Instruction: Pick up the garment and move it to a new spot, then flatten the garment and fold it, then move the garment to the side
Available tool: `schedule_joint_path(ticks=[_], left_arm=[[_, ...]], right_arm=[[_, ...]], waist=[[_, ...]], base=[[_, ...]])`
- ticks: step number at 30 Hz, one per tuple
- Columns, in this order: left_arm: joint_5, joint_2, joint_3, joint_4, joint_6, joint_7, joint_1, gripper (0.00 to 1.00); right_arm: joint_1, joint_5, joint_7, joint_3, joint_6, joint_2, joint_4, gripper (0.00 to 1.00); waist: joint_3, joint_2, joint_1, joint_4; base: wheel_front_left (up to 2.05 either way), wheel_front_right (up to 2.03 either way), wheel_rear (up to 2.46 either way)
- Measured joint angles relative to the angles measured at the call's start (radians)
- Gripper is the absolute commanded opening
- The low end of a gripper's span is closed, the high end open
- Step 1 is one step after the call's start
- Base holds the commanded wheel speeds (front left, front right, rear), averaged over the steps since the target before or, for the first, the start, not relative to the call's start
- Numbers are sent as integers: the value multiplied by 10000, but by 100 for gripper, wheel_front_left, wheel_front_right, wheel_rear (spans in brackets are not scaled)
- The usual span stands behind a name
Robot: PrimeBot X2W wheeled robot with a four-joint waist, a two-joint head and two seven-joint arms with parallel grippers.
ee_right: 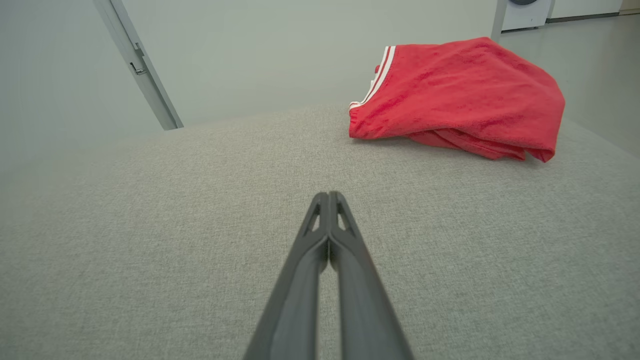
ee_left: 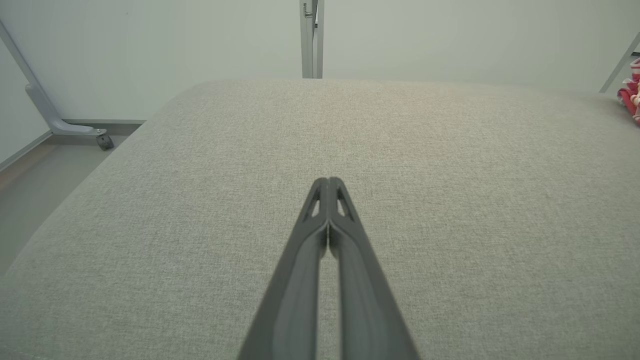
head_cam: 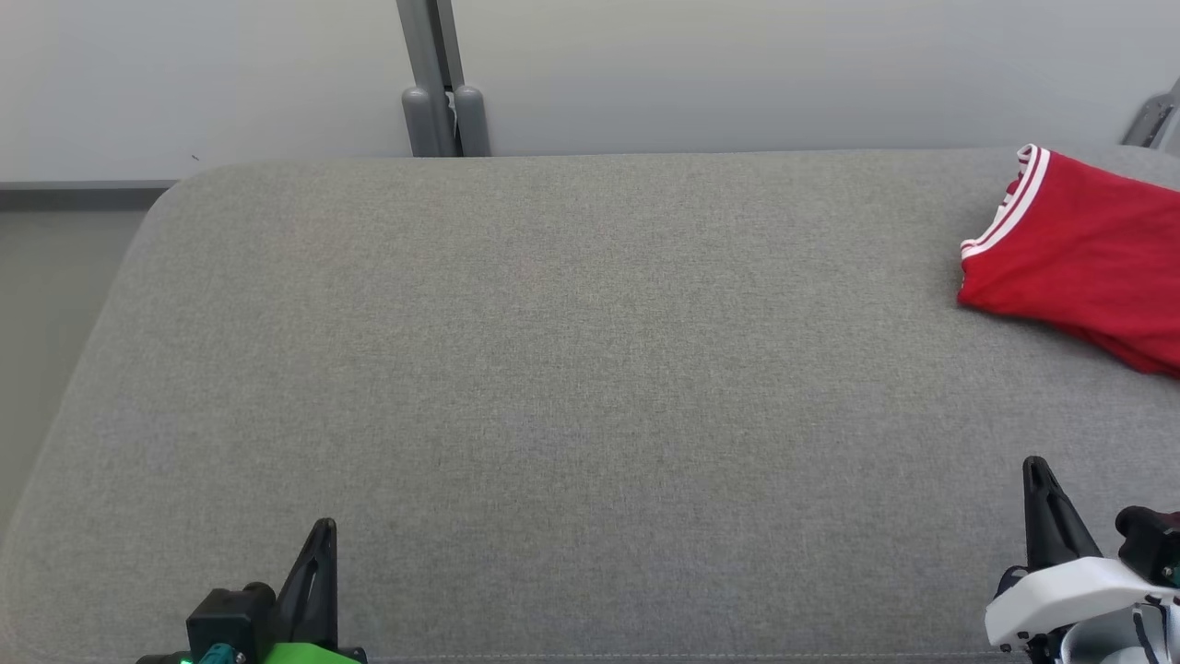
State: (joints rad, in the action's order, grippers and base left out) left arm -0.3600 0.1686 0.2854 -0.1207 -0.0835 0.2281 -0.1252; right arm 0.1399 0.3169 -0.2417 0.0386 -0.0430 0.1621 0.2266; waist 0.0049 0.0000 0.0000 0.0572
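Grey woven fabric covered the counter [head_cam: 553, 369], with a pale wall and a grey post [head_cam: 429, 74] behind its far edge. From my head camera the garment [head_cam: 1079, 249] lay at about 2 o'clock, near the far right corner, and the picture's right edge cut it off, so its full length was hidden there. My left wrist camera caught a red and white sliver at its 3 o'clock edge, too small to tell what it was. I could not tell what kind of garment it was: no sleeve or neck opening could be made out in the loose folds.

Seen from the head, what showed of its long axis ran roughly from 10 o'clock to 4 o'clock, and the striped trim [head_cam: 1005, 207] faced 9 o'clock, toward the middle of the counter. In the right wrist view the garment [ee_right: 460, 95] sat at 1 o'clock ahead of my fingers [ee_right: 300, 290], lying crosswise from 9 to 3 o'clock.

It was bright red, with a white-and-red striped band along one edge, bunched into a low heap with layered folds along its near side.

Both my left jaws and my right jaws were clenched, tips pressed together on nothing. The left fingers [ee_left: 300, 280] pointed across bare fabric, well apart from the garment.
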Motion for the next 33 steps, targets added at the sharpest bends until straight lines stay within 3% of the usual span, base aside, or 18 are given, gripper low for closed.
schedule_joint_path(ticks=[33], left_arm=[[-4174, -270, -897, -98, 516, -853, 117, 0]], right_arm=[[-699, 4069, 1329, -725, 518, -380, 355, 0]], waist=[[-2, 0, 0, -195]], base=[[0, 0, 0]])
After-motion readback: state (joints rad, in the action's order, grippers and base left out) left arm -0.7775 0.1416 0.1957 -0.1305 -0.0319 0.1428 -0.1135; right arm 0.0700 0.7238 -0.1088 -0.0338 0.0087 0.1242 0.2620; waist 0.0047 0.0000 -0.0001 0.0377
